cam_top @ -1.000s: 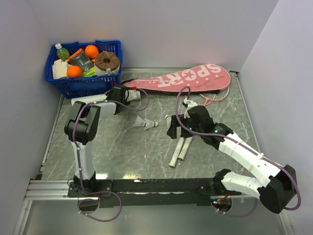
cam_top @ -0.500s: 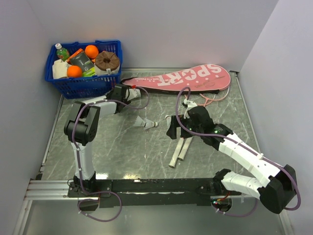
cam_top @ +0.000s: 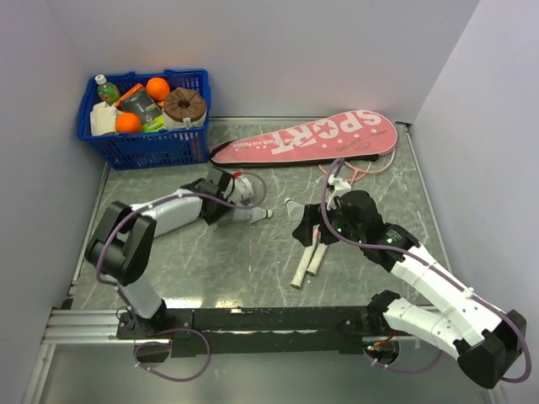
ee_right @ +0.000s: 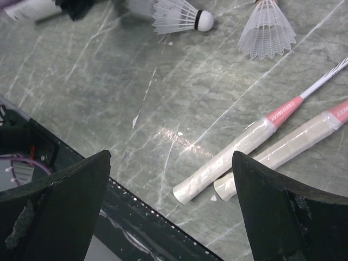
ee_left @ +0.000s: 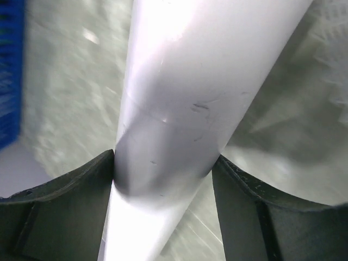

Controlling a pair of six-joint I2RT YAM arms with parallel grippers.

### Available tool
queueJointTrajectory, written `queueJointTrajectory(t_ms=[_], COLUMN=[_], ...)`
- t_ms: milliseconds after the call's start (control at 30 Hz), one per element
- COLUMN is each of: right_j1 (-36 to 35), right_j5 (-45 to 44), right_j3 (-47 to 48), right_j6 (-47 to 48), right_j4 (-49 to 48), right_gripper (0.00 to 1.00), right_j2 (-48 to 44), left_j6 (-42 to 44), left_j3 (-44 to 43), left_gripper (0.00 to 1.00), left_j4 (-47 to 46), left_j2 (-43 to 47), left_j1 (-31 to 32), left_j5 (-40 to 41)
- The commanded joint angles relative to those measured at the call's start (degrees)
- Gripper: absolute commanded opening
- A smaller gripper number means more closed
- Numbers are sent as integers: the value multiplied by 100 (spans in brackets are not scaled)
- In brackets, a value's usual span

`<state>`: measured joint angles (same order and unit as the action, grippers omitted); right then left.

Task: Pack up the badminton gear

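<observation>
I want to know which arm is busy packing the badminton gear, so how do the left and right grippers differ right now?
The left gripper is clamped on the white tube, while the right gripper stands wide open and holds nothing. The left gripper is beside a shuttlecock; the right gripper hangs above the two racket handles. Both have dark fingers and are over the marble table.

A blue plastic basket (cam_top: 143, 150) sits at the far left corner of the grey marbled table (cam_top: 210, 257). Two oranges (cam_top: 157, 87), a white-capped green bottle (cam_top: 104, 87) and a brown round object (cam_top: 184, 104) are being held inside it.
</observation>
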<state>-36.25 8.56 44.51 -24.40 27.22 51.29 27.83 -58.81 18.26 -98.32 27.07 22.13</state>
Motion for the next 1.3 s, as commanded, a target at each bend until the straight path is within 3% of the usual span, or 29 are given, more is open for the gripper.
queueJointTrajectory(t_ms=[0,200,267,500,567,633,933,1267], right_j1=[-40,-40,-40,-40,-40,-31,-31,-40], right_j5=[155,120,94,120,120,102,102,58], right_j3=[22,-162,-197,-180,-162,-145,-276,-557], right_j6=[41,-20,-64,-65,-21,6,15,-73], right_j4=[318,565,643,697,697,688,547,416], right_gripper=[100,100,100,100,100,100,100,100], right_j2=[-373,-936,-1103,-1174,-1121,-1077,-989,-1015], left_j6=[-822,-1253,-1280,-1237,-1237,-1193,-841,-674], left_j3=[360,897,1002,599,344,124,-438,-429], left_gripper=[34,44,60,79,93,99,97,99], left_j4=[1073,1320,1312,1583,1838,1979,2129,1909], left_j2=[699,1112,1219,1202,1105,991,481,-19], left_j1=[605,1274,1353,1354,1362,1362,1371,1441], left_j5=[-182,-420,-464,-920,-1078,-1402,-1913,-2239])
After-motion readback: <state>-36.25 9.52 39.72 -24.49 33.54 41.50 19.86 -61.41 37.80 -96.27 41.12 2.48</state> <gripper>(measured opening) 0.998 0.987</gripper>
